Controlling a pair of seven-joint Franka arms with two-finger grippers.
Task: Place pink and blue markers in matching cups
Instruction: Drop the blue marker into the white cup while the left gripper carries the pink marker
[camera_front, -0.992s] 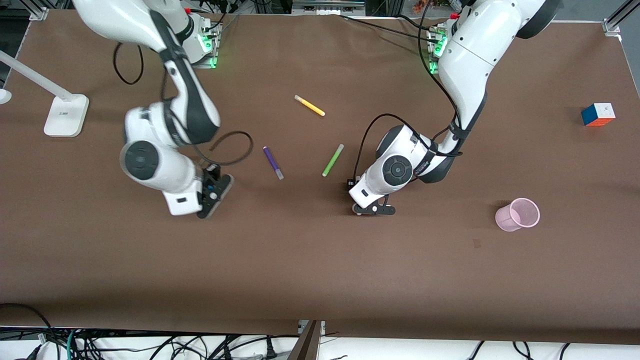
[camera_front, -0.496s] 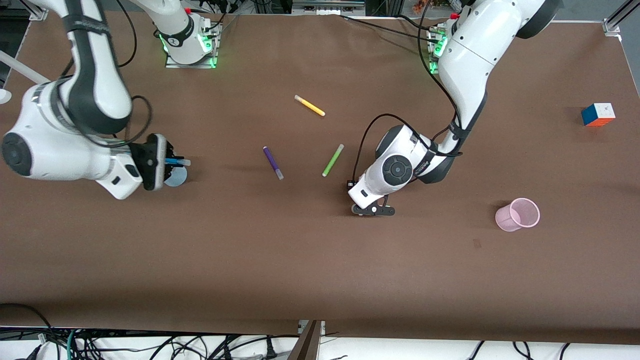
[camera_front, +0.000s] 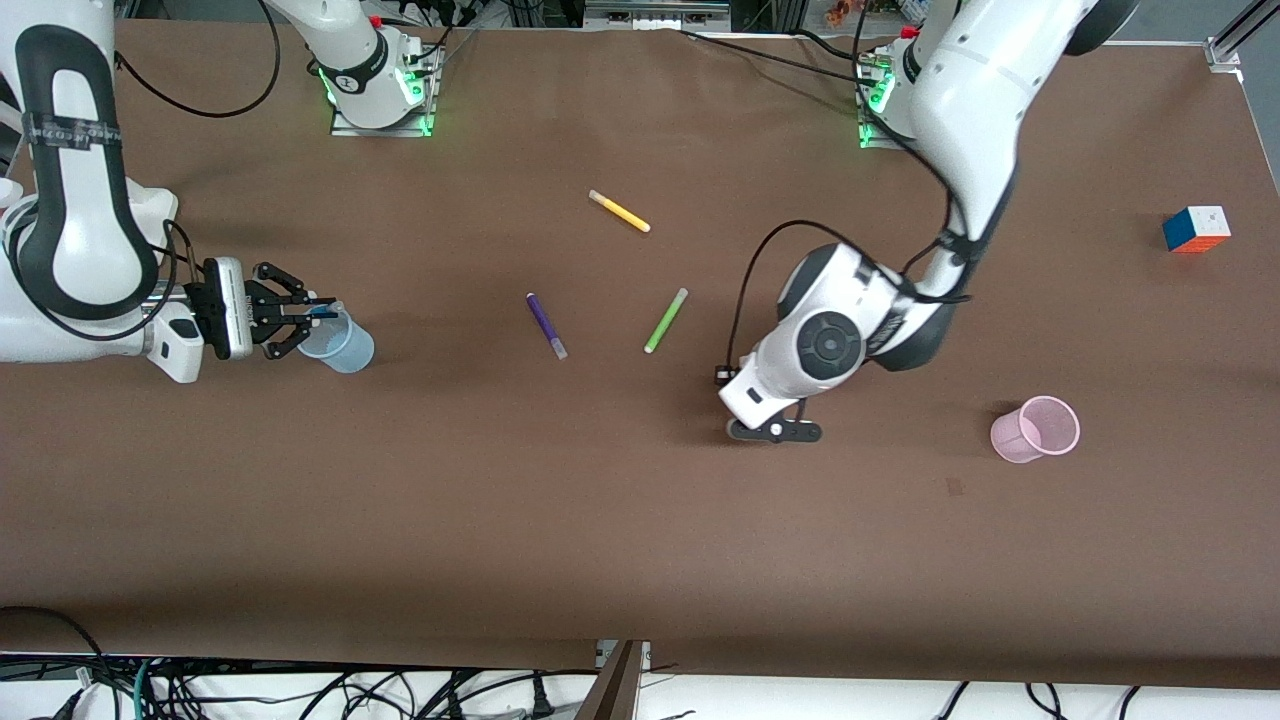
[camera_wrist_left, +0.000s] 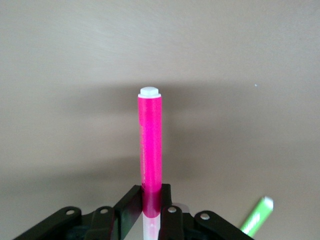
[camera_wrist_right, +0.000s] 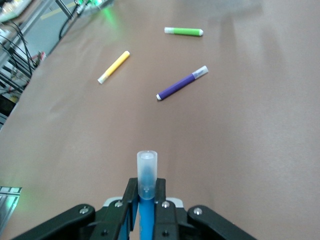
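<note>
My right gripper (camera_front: 300, 318) is shut on the blue marker (camera_front: 322, 311), right at the rim of the pale blue cup (camera_front: 340, 345) near the right arm's end of the table. In the right wrist view the blue marker (camera_wrist_right: 147, 172) with its greyish clear cap sticks out past my gripper (camera_wrist_right: 146, 187). My left gripper (camera_front: 775, 431) is low over the table's middle, apart from the pale pink cup (camera_front: 1035, 428). The left wrist view shows this gripper (camera_wrist_left: 150, 192) shut on the pink marker (camera_wrist_left: 150, 145), white end outward. The pink marker is hidden in the front view.
A purple marker (camera_front: 546, 325), a lime green marker (camera_front: 666, 320) and a yellow marker (camera_front: 619, 211) lie mid-table between the arms. A colour cube (camera_front: 1196, 229) sits toward the left arm's end. The three markers also show in the right wrist view, the purple one (camera_wrist_right: 182, 83) closest.
My right arm has swung toward its end of the table with the blue marker and now holds it at the blue cup's rim. My left gripper has shifted slightly toward the pink cup.
</note>
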